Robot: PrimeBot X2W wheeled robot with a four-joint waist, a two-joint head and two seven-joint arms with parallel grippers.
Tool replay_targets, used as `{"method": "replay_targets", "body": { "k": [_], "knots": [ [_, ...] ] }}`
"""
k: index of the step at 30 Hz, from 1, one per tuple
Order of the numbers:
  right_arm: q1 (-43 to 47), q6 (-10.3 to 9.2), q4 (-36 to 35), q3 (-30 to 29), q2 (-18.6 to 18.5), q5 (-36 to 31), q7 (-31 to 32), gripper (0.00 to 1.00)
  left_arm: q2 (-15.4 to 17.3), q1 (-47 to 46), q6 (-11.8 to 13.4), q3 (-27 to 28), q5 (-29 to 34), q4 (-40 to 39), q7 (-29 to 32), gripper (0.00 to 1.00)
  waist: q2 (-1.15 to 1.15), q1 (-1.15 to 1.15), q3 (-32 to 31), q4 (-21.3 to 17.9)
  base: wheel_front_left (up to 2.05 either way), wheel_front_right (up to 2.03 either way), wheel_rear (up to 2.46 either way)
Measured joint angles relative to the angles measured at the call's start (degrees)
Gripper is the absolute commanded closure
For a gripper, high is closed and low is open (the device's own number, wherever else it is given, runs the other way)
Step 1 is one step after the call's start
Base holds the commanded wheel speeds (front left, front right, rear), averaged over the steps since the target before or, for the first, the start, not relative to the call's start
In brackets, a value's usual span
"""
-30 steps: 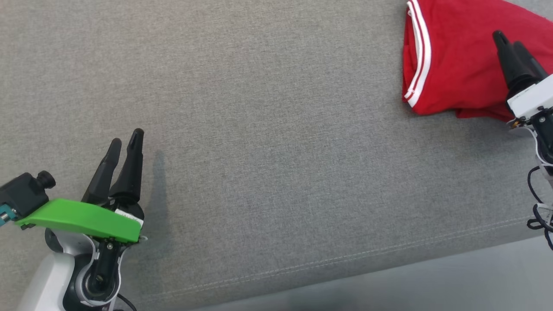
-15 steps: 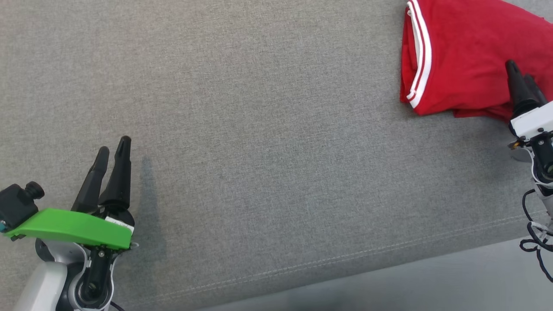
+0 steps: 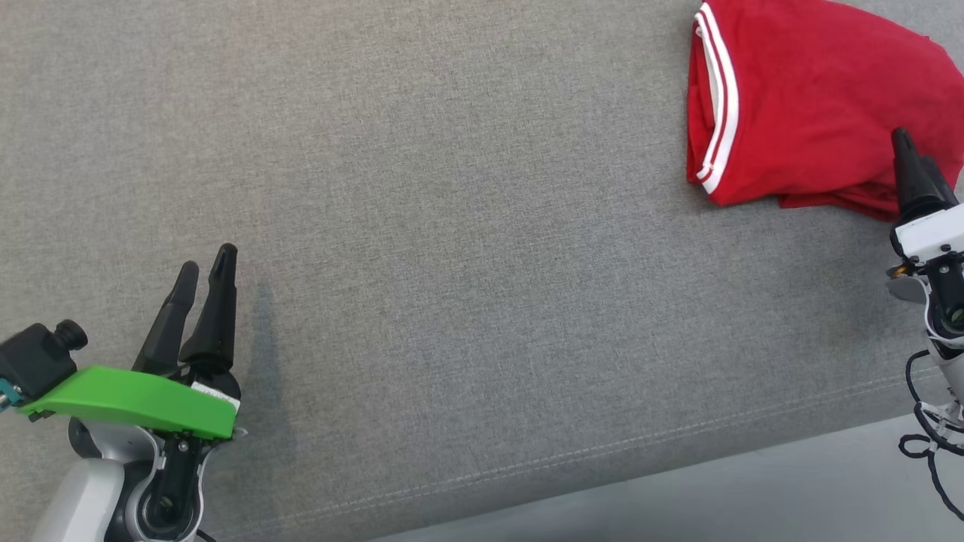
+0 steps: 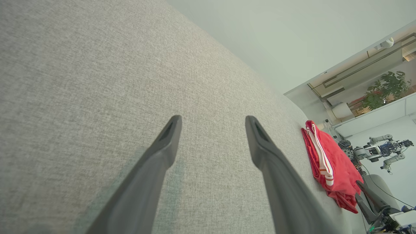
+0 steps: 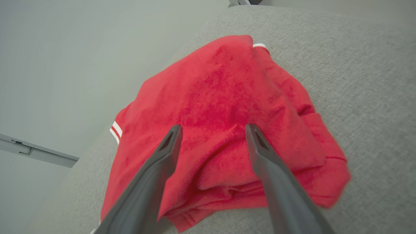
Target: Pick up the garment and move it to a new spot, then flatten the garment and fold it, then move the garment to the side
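The garment [image 3: 798,113] is a red piece with white stripes along its left edge, lying bunched in a folded heap at the far right of the grey cushion [image 3: 467,263]. My right gripper [image 3: 915,154] hovers over the heap's near right corner, open. In the right wrist view its fingers [image 5: 162,162] straddle a raised fold of the garment [image 5: 221,97] without pinching it. My left gripper [image 3: 207,258] rests open at the lower left over bare fabric, far from the garment. The left wrist view shows that gripper [image 4: 213,118] with nothing in its wide gap, and the garment [image 4: 328,162] off to the right.
A stitched seam [image 3: 602,452] runs along the cushion's front edge, with pale floor [image 3: 753,497] below it. Black cables [image 3: 930,421] hang by my right arm. Another robot's arms [image 4: 383,151] and a plant [image 4: 386,87] stand in the background of the left wrist view.
My right gripper has drawn back from the middle of the garment toward its near right corner. The left gripper has barely moved. The camera shifted a little.
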Motion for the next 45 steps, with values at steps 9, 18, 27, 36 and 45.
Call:
{"method": "replay_targets", "body": {
  "k": [9, 18, 27, 36, 45],
  "knots": [
    [2.7, 1.62, -3.5, 0.2, -1.8, -3.7, -2.1, 0.00, 0.1, 0.0, -1.8, -0.1, 2.3, 2.8, -2.6, 0.00, 0.00, 0.00, -3.3, 0.6, 0.00, 0.00, 0.00],
    [5.0, -2.75, -9.0, 0.6, -6.9, -18.2, -2.8, 0.00, 0.7, 0.3, -2.4, -2.9, 8.3, 6.8, -5.3, 0.00, 0.00, 0.00, -9.1, 1.3, 0.00, 0.00, 0.00],
    [8.5, -7.66, -17.6, -1.8, -2.8, -26.9, -2.8, 0.00, 1.4, 1.7, -1.9, -4.7, 14.5, 10.6, -6.6, 0.00, 0.00, 0.00, -13.8, 2.9, 0.00, 0.00, 0.00],
    [16.4, -9.40, -20.6, 2.0, -1.3, -35.8, -2.8, 0.00, 1.6, 3.5, -1.3, -6.2, 20.2, 14.0, -7.6, 0.00, 0.00, 0.00, -17.3, 4.8, 0.00, 0.00, 0.00],
    [21.1, -9.91, -22.0, 3.7, 1.1, -39.9, -2.8, 0.00, 1.0, 3.9, -1.1, -6.7, 22.4, 15.5, -7.8, 0.00, 0.00, 0.00, -19.4, 6.1, 0.00, 0.00, 0.00]
  ]
}}
